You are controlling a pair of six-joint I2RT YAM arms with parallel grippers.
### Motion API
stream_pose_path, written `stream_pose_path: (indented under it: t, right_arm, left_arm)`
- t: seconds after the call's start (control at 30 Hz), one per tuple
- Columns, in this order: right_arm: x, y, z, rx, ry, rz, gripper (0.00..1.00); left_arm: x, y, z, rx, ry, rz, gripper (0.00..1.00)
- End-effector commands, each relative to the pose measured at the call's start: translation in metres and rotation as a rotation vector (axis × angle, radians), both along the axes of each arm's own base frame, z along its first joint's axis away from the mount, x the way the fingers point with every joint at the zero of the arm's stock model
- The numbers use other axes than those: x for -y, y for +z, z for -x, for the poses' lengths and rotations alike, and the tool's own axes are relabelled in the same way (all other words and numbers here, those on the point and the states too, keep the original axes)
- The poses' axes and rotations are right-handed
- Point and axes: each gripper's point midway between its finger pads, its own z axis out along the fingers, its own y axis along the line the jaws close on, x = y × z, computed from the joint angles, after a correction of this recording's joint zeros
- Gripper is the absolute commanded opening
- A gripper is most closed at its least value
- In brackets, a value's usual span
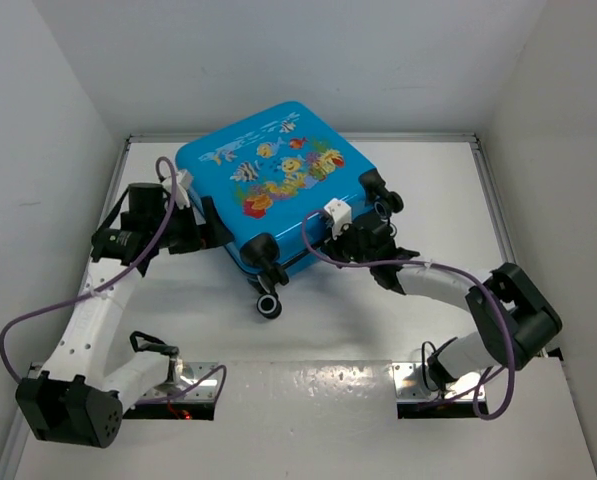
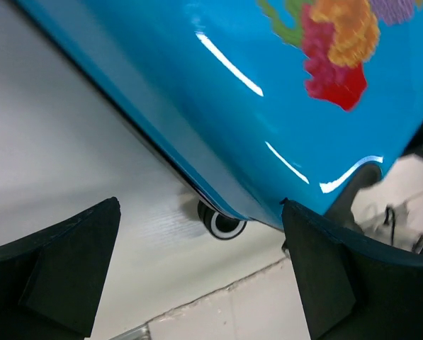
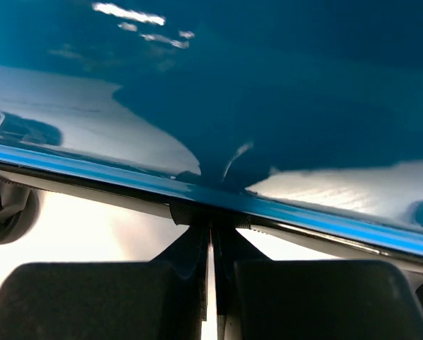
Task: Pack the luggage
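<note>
One luggage [image 1: 278,170] lies shut; left pincer [image 2: 200,207] apart beside it, right pincer [image 3: 212,268] together at its edge.

There is one luggage [image 1: 278,170]. Beside it are two arms: one left arm [image 1: 88,320] to the left of the luggage and one right arm [image 1: 443,285] to its right. There are two grippers, the left gripper [image 2: 200,205] and the right gripper [image 3: 211,265]. Each has two fingers [image 2: 62,269], so four fingers together. There are two purple cables [image 1: 378,265], one along each arm. Two metal plates [image 1: 408,385] lie nearer than the luggage. Of the wheels [image 1: 268,305] I count at least four on the luggage; the exact number I cannot tell.
</note>
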Motion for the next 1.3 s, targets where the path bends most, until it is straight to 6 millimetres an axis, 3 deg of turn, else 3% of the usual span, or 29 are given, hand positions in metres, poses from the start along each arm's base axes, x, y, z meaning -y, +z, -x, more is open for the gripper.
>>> stream_pose_path:
  t: [0.0, 0.07, 0.2, 0.23, 0.33, 0.43, 0.47, 0.6, 0.67, 0.7, 0.8, 0.9, 1.03, 1.27]
  right_arm:
    - [-0.030, 0.042, -0.033, 0.159, 0.014, -0.068, 0.00]
    - [-0.034, 0.042, -0.042, 0.160, 0.005, -0.069, 0.00]
    - [-0.040, 0.043, -0.056, 0.163, -0.012, -0.080, 0.00]
    - [-0.045, 0.050, -0.064, 0.180, -0.015, -0.092, 0.00]
    - [-0.050, 0.053, -0.074, 0.181, -0.027, -0.103, 0.00]
    - [-0.053, 0.057, -0.081, 0.184, -0.040, -0.122, 0.00]
    - [-0.055, 0.059, -0.082, 0.184, -0.042, -0.129, 0.00]
    - [-0.064, 0.053, -0.083, 0.161, -0.059, -0.140, 0.00]
    - [-0.072, 0.054, -0.082, 0.164, -0.050, -0.145, 0.00]
    - [-0.078, 0.058, -0.082, 0.174, -0.044, -0.153, 0.00]
    - [-0.087, 0.059, -0.086, 0.170, -0.046, -0.160, 0.00]
    - [-0.092, 0.060, -0.089, 0.179, -0.042, -0.158, 0.00]
    - [-0.093, 0.056, -0.089, 0.175, -0.041, -0.155, 0.00]
    - [-0.095, 0.052, -0.089, 0.177, -0.033, -0.149, 0.00]
  left_arm:
    - [-0.020, 0.013, -0.023, 0.035, 0.159, 0.065, 1.00]
    - [-0.029, 0.024, -0.040, 0.073, 0.189, 0.135, 1.00]
    - [-0.041, 0.026, -0.069, 0.095, 0.230, 0.208, 1.00]
    - [-0.045, 0.037, -0.077, 0.125, 0.236, 0.208, 1.00]
    - [-0.049, 0.044, -0.085, 0.137, 0.246, 0.207, 1.00]
    - [-0.021, 0.053, -0.070, 0.150, 0.157, 0.164, 1.00]
    - [-0.024, 0.055, -0.067, 0.155, 0.173, 0.153, 1.00]
    - [0.007, 0.055, -0.037, 0.139, 0.127, 0.140, 1.00]
    - [0.014, 0.052, -0.028, 0.109, 0.127, 0.135, 1.00]
    - [0.025, 0.044, -0.020, 0.067, 0.101, 0.145, 1.00]
    - [0.029, 0.019, -0.002, -0.032, 0.097, 0.128, 1.00]
    - [0.034, 0.015, 0.013, -0.103, 0.067, 0.119, 1.00]
    - [0.038, 0.016, 0.021, -0.182, 0.036, 0.080, 1.00]
    - [0.049, 0.003, 0.000, -0.281, 0.106, 0.101, 1.00]
